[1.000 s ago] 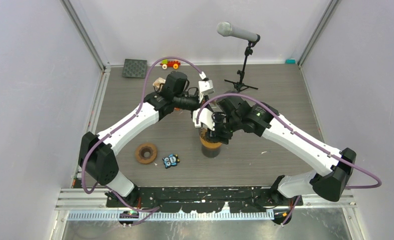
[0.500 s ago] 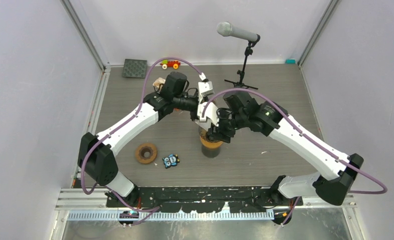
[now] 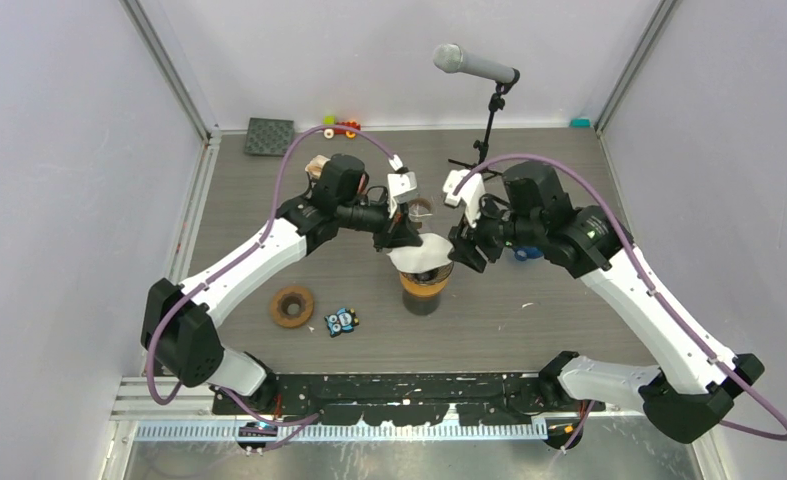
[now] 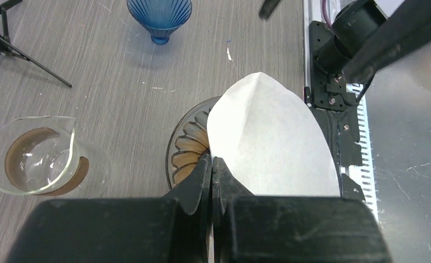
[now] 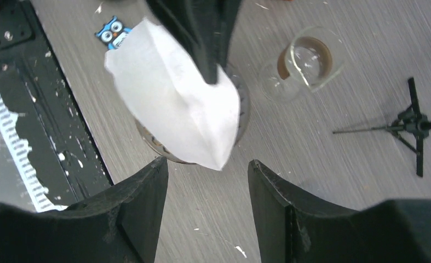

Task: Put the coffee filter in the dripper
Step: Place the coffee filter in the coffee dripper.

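1. The white folded paper coffee filter (image 4: 268,142) is seen at the centre of the left wrist view. It is held over the right side of the amber ribbed dripper (image 4: 187,147) and is not seated in the cone. Contact with the rim cannot be told.
2. The left gripper (image 4: 211,164), at the lower middle of that frame, is clenched on the filter's near edge.
3. The right gripper (image 5: 207,167) is spread wide and grasps nothing. The filter's tip is seen above the gap between its fingers, untouched.
4. Progress is judged partial: the filter has been carried to the dripper, while opening, lowering into the cone and release are left.
5. A clear glass beaker (image 4: 35,156) is shown at left and a blue fluted cup (image 4: 159,16) at the top.
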### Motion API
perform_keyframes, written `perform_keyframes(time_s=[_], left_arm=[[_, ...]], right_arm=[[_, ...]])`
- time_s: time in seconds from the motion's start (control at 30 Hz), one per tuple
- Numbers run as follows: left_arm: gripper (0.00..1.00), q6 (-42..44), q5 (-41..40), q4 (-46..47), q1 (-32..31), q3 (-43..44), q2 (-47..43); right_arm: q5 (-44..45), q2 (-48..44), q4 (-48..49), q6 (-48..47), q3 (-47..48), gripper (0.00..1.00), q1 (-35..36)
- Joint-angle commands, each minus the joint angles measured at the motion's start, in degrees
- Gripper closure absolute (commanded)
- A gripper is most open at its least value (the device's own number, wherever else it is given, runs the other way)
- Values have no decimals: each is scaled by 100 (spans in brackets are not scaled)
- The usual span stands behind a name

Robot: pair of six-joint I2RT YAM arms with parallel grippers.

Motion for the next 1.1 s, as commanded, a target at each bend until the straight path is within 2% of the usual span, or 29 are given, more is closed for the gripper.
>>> perform_keyframes(time_s=[0.0, 0.43, 1.07], left_arm=[[100, 25, -27, 379, -38, -34, -183], [100, -188, -342, 662, -110, -217, -290], [100, -261, -540, 796, -177, -472, -544]], right_arm=[[156, -220, 461, 941, -114, 39, -329], [-122, 409, 591, 2139, -261, 39, -756], [-893, 1041, 418, 2557, -395, 39, -1074]])
